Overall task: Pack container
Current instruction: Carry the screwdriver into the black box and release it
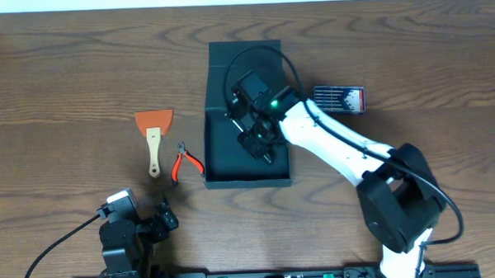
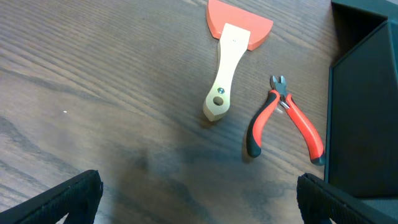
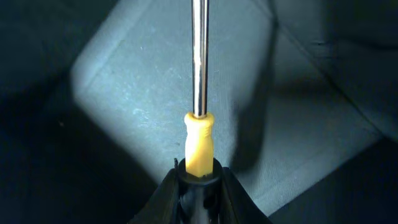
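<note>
The matte black container (image 1: 224, 169) stands open at the table's middle, its flap lid (image 1: 228, 61) laid back at the far side. My right gripper (image 1: 260, 138) is down inside it, shut on a screwdriver (image 3: 199, 143) with a yellow collar and a steel shaft that lies roughly level above the box's grey floor (image 3: 124, 87). My left gripper (image 2: 199, 199) is open and empty near the front edge, left of the container's wall (image 2: 367, 112). An orange scraper with a wooden handle (image 1: 153, 136) and red-handled pliers (image 1: 185, 162) lie on the table left of the box.
A small flat dark-blue packet with a red edge (image 1: 339, 98) lies right of the container, behind the right arm. The scraper (image 2: 227, 62) and pliers (image 2: 286, 121) lie ahead of my left gripper.
</note>
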Motion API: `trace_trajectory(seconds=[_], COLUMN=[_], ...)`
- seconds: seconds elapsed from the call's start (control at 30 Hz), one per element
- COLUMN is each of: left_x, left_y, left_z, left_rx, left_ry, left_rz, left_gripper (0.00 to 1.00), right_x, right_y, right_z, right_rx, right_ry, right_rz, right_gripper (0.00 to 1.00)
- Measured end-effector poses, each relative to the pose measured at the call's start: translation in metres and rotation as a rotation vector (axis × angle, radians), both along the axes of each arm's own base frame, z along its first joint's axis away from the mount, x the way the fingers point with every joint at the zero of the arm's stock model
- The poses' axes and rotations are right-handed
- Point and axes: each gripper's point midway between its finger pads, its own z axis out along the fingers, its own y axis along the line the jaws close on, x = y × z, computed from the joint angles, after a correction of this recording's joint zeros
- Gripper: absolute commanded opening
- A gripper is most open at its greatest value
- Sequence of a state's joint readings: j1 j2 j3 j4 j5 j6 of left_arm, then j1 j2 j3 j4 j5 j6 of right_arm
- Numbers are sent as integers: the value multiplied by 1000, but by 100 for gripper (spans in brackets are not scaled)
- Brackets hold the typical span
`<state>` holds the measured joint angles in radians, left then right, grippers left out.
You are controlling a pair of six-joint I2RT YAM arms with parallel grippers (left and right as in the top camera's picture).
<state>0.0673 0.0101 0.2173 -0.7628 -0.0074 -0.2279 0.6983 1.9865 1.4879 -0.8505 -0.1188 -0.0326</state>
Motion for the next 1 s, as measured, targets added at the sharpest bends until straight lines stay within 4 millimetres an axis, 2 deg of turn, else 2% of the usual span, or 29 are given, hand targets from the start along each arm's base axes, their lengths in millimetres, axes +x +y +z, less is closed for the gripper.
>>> trace_trajectory(seconds=[0.1,0.13,0.17,0.23,0.67,0.73,0.83,0.9,1.0], left_x=[0,0,0,0,0,0,0,0,0], left_y=[0,0,0,0,0,0,0,0,0], left_z=[0,0,0,0,0,0,0,0,0], left_rx=[0,0,0,0,0,0,0,0,0], left_ry=[0,0,0,0,0,0,0,0,0], left_rz=[0,0,0,0,0,0,0,0,0], left_gripper=[99,99,99,98,98,98,98,99,99], right_x=[-3,-3,-4,-2,7,11,18,21,19], right_y=[-2,-3,-4,-7,-9,-6,0,1,-15], right_z=[-11,-13,-15,-17,-16,-9,13,37,88], right_rx=[-36,-44,-55,-75,-97,-89,-70,-56,-45], right_ry=[10,10,9,0,-40,-48,-71,-102,-179], right_rz=[31,35,40,47,49,48,40,37,-10], right_gripper=[10,13,21,24,42,52,98,99,99])
